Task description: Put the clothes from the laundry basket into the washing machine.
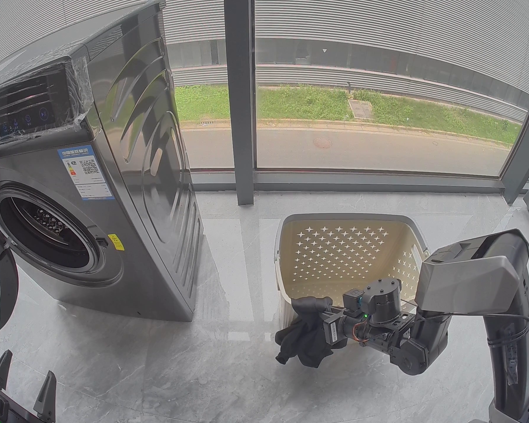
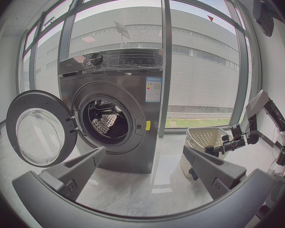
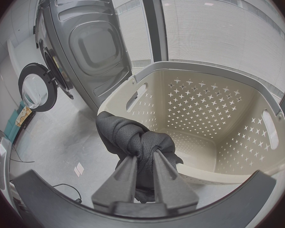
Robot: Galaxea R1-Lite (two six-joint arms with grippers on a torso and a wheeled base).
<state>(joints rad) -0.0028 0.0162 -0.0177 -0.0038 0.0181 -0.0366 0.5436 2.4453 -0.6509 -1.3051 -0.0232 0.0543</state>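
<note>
Right pincer (image 3: 144, 157) clamped on dark garment (image 3: 126, 133) at laundry basket (image 3: 212, 68) rim; left pincer (image 2: 143, 150) spread apart.

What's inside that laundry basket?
The laundry basket shows bare star-punched walls and floor. The dark garment hangs at its near rim, gripped by the right end effector, hiding the floor's near corner.

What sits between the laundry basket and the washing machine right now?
Nothing: the head view shows bare floor between laundry basket and washing machine. The dark garment hangs from the right claw at the basket's near corner.
</note>
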